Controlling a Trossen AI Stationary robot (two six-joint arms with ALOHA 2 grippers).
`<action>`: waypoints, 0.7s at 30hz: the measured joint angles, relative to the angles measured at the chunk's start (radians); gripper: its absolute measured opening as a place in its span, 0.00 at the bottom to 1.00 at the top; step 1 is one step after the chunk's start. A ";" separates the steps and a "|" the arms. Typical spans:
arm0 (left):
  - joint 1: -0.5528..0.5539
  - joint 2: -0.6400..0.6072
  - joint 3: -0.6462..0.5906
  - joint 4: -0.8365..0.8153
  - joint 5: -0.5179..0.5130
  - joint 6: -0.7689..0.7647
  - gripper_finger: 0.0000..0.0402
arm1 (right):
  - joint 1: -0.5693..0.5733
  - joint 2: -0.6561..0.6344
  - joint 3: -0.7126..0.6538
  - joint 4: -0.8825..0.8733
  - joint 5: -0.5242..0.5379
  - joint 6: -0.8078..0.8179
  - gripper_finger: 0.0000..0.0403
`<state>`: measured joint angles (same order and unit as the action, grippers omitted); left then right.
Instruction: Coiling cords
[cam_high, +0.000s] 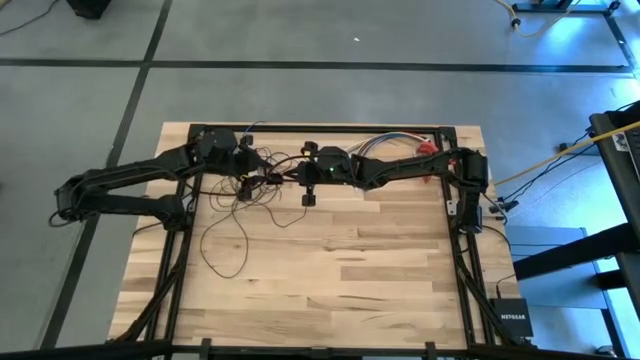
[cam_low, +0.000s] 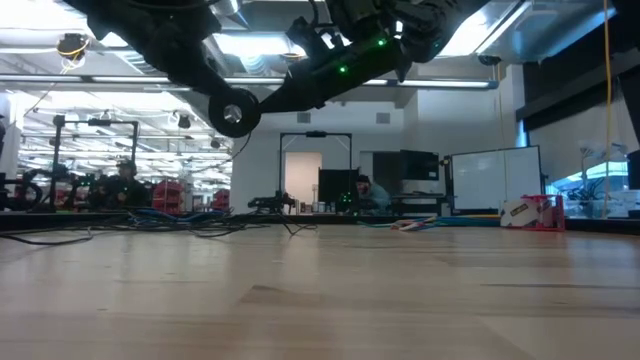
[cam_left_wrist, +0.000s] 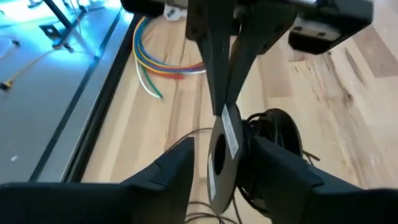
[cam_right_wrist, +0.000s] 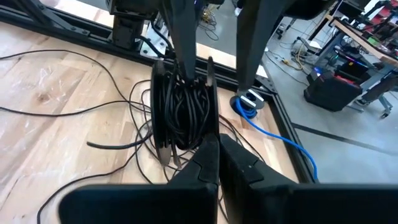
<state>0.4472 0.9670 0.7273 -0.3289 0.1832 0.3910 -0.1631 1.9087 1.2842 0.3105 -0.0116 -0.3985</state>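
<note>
Hanging between the two grippers near the far edge of the table (cam_high: 330, 290), the cord (cam_right_wrist: 183, 112) is one long, thin, dark wire. Part of it is wound into a tight bundle of many black turns, held on edge and lifted off the wood, and the rest trails loose over the boards in wide, untidy loops (cam_high: 225, 235) on the left half of the table. In the right wrist view I count one wound bundle and several stray strands running off it across the planks.

The left gripper (cam_left_wrist: 221, 171) sits at that bundle with its two fingers (cam_left_wrist: 168, 177) spread on either side of a flat round disc standing on edge, the black coil just behind it; whether the fingers press on the disc I cannot tell. The right gripper (cam_right_wrist: 217, 158) comes in from the opposite side, its two fingers (cam_right_wrist: 202, 165) pressed together, their tips at the lower edge of the coil; I cannot make out whether any strand is pinched between them.

Both arms reach in from the table's two sides and meet near the middle of the far edge. A short fan of coloured wires (cam_left_wrist: 155, 62) lies on the wood just beyond them, by the black frame rail (cam_high: 320, 130). One blue cable (cam_right_wrist: 273, 134) curls over the table edge to the floor, and a yellow cable (cam_high: 545, 165) runs across the floor on the right.
</note>
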 joint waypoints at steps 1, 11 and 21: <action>0.001 0.004 0.000 -0.001 0.001 -0.003 0.37 | 0.000 0.000 0.000 0.000 0.001 0.000 0.01; -0.002 0.006 0.000 0.000 0.002 0.011 0.03 | -0.001 0.000 0.000 0.008 0.003 0.000 0.01; -0.002 0.006 0.000 0.001 0.001 0.010 0.01 | 0.000 0.000 0.000 -0.002 0.000 0.004 0.01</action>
<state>0.4450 0.9733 0.7269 -0.3275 0.1844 0.4015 -0.1631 1.9087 1.2839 0.3080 -0.0113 -0.3942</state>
